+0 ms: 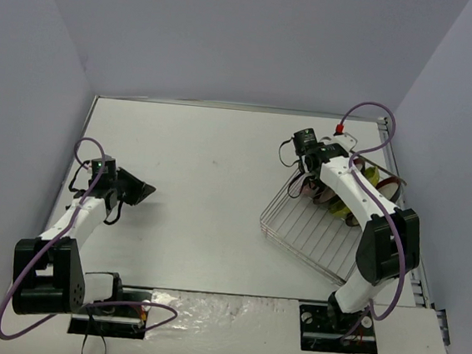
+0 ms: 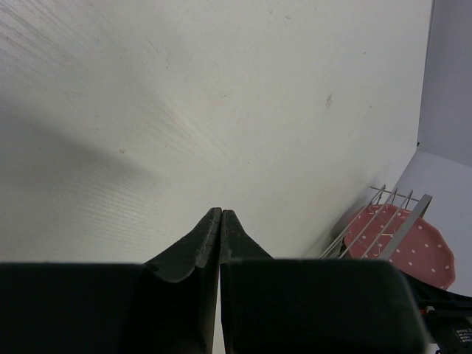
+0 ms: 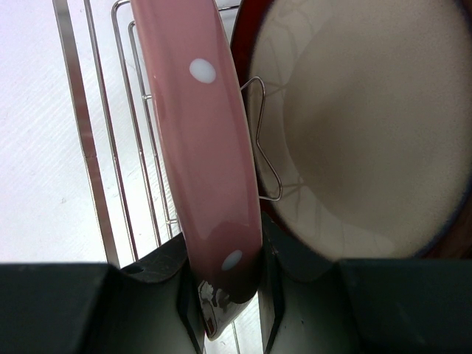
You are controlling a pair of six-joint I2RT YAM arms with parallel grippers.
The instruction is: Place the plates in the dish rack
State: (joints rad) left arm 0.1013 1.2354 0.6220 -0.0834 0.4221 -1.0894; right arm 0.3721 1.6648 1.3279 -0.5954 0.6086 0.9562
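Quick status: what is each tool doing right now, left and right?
Left tool: closed, holding nothing.
Right tool: closed on the rim of the pink plate.

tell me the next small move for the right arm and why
Probably open the right end effector and let go: the pink plate it grips stands upright in the rack, a prong between it and the red-rimmed plate.

Overhead from behind, left wrist low and far, right wrist close — all share dish rack (image 1: 310, 228)
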